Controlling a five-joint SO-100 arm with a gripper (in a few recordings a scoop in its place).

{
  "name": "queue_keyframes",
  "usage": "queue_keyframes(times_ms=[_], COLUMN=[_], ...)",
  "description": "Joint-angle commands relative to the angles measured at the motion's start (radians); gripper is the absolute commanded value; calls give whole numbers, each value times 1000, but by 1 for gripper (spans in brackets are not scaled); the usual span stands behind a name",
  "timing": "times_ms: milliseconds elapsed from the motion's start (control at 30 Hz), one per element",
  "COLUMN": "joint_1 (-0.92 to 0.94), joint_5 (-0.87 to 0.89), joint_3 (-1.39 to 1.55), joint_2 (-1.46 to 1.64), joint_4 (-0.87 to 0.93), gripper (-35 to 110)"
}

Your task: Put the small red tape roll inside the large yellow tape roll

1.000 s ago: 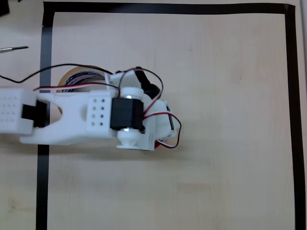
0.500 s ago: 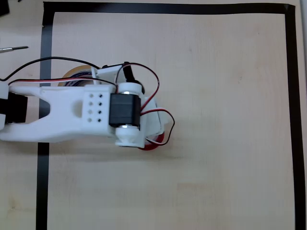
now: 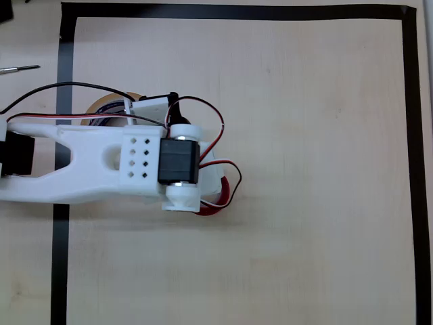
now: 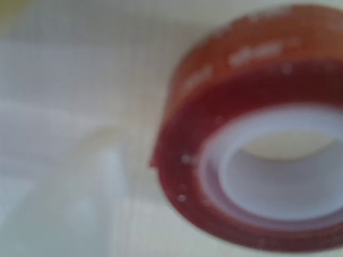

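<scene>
In the wrist view, the small red tape roll (image 4: 257,144) is sitting very close to the lens, blurred, taking up the right side of the picture with its white inner core facing the camera. A pale, out-of-focus white shape, probably one finger (image 4: 69,209) of the pincer, is lying at the lower left, just beside the roll's left edge; whether it is touching the roll cannot be told. The pincer is standing about half open, but whether it is clamping anything cannot be told either.

From overhead, the white arm (image 3: 101,166) is reaching in from the left edge across the light wooden table (image 3: 311,169), and its black servo block (image 3: 178,162) is covering the gripper. A sliver of the red roll (image 3: 215,207) is peeking out at the lower right of the wrist, with red and black wires (image 3: 226,183) looping over it.

Farther back, the large yellow tape roll (image 3: 108,103) is lying flat near the left black tape border (image 3: 65,68), mostly hidden under the arm, apart from the red roll. A thin tool (image 3: 20,68) is lying outside the border at the upper left.
</scene>
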Motion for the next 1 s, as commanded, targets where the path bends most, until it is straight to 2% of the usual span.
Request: queue_keyframes(times_ms=[0,400,967], joint_1=[34,60,72], joint_5=[-3,-6,0], joint_3=[8,81,95], joint_2=[160,264,117], joint_4=[23,23,0], gripper=[24,24,24])
